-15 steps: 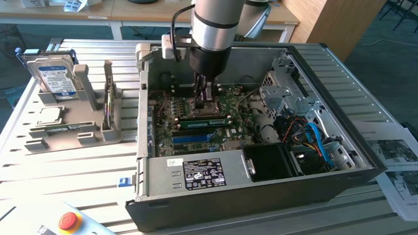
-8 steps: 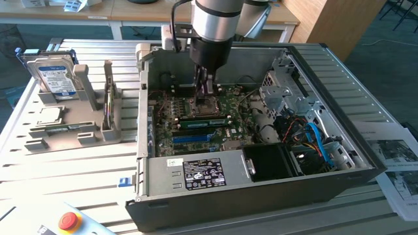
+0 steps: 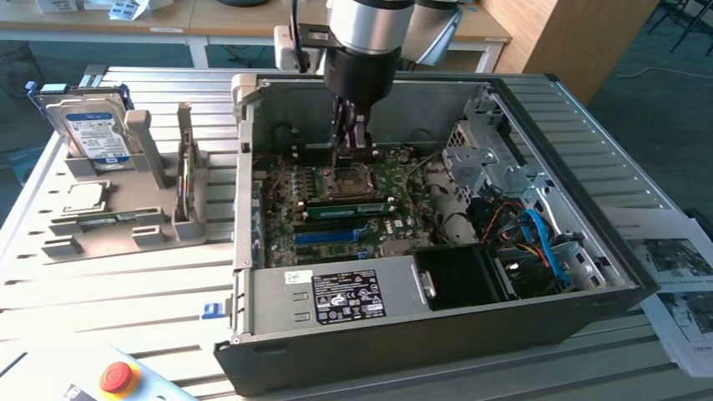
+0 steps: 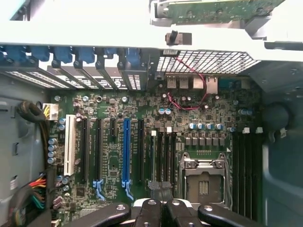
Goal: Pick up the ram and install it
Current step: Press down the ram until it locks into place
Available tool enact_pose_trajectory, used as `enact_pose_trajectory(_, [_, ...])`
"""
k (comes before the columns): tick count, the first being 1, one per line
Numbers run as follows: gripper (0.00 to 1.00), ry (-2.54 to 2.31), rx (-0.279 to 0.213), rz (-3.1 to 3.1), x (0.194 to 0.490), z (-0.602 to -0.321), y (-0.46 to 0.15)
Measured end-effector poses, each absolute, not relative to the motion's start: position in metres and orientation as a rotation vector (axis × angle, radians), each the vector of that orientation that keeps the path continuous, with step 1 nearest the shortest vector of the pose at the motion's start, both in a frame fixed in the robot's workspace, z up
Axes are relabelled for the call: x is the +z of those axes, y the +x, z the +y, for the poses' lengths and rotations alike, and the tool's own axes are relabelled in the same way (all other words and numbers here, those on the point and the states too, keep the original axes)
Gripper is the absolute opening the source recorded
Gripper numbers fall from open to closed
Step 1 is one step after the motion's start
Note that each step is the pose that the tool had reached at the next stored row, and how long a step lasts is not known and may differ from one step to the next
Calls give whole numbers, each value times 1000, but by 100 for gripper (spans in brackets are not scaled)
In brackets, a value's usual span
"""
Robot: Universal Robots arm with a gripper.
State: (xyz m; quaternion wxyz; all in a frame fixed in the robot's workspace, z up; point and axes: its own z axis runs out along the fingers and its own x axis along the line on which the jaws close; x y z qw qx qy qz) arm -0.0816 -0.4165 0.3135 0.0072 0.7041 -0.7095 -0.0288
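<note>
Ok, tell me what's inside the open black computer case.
Inside the open black computer case: a green motherboard with an empty silver CPU socket, a blue expansion slot, a labelled power supply and blue cables. The end effector covers part of the board.

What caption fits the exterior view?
Arm's shut fingers lowered inside the open computer case, over the motherboard.

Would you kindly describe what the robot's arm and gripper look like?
The arm is a thick silver-grey cylinder that narrows into a black wrist section. Below it, the gripper is black, with slim dark fingers joined by linkage bars with round silver pivot screws.
</note>
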Motion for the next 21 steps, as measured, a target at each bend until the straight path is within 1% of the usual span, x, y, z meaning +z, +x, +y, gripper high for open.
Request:
enact_pose_trajectory(14, [10,2202,-90,-2219,341,-416,-82])
enact_pose_trajectory(21, [10,2202,-90,-2219,349,-417,-82])
